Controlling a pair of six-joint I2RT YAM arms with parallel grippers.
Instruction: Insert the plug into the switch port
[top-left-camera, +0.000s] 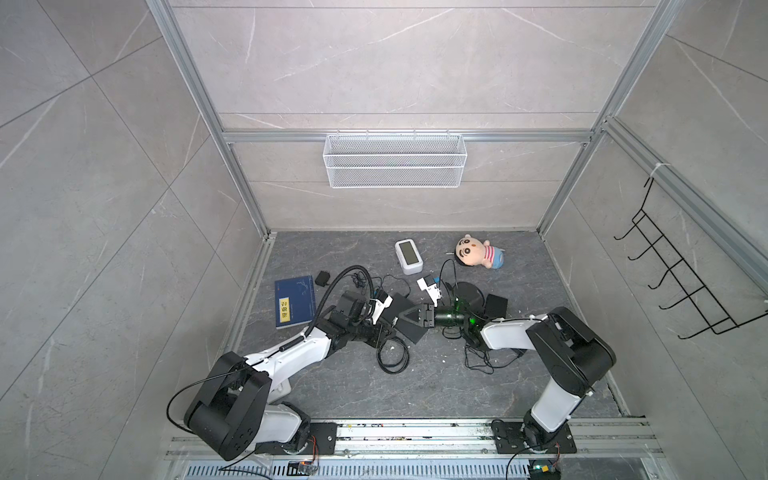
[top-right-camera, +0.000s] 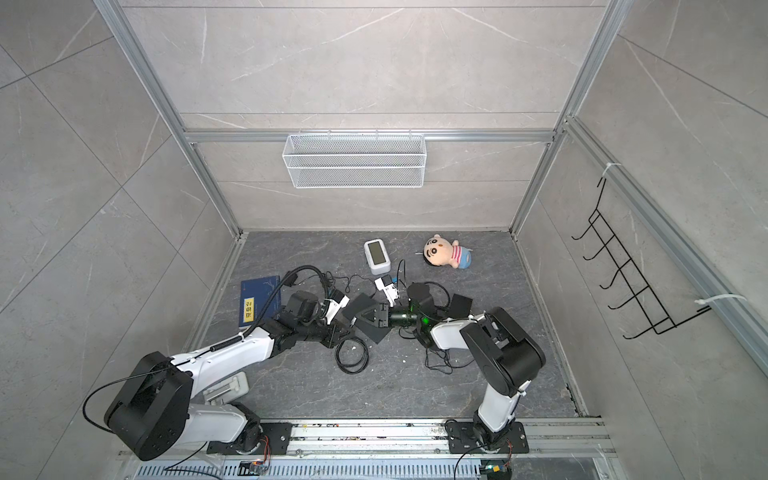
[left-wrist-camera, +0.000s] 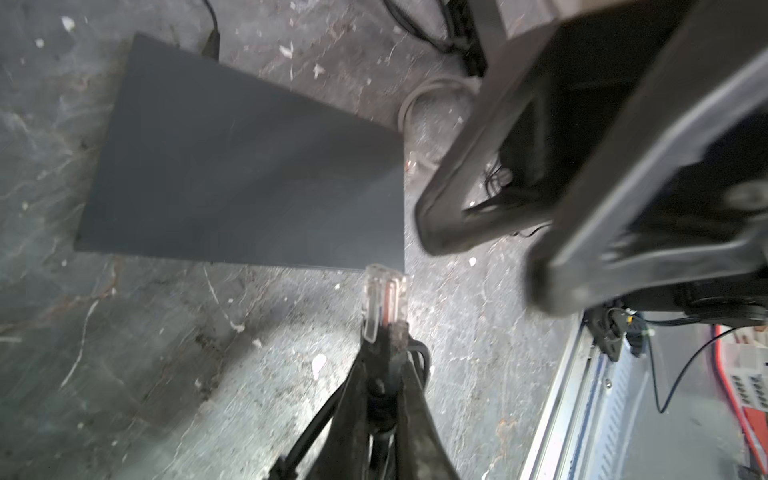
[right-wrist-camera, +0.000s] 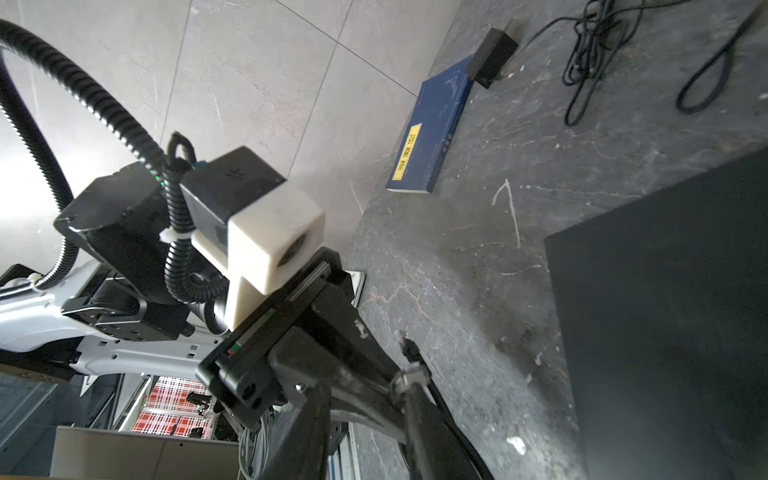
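Dark marbled tabletop (top-left-camera: 457, 386) lay under everything. Left end effector (left-wrist-camera: 384, 353) pinched the clear plug (left-wrist-camera: 382, 297), just beside a corner of the black switch (left-wrist-camera: 249, 174); ports were hidden. Right end effector (left-wrist-camera: 488, 266), blurred, hung fingers apart. Book (top-left-camera: 294, 302) lay at the switch's 9 o'clock; only top views showed the doll (top-left-camera: 478, 253) at 1 o'clock.

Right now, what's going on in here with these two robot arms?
The left hand is shut on a clear plug at the end of a black cable and holds it right at the edge of the flat black switch. The plug is not seated, and no port shows from these views. The right hand hovers open beside the switch, holding nothing.
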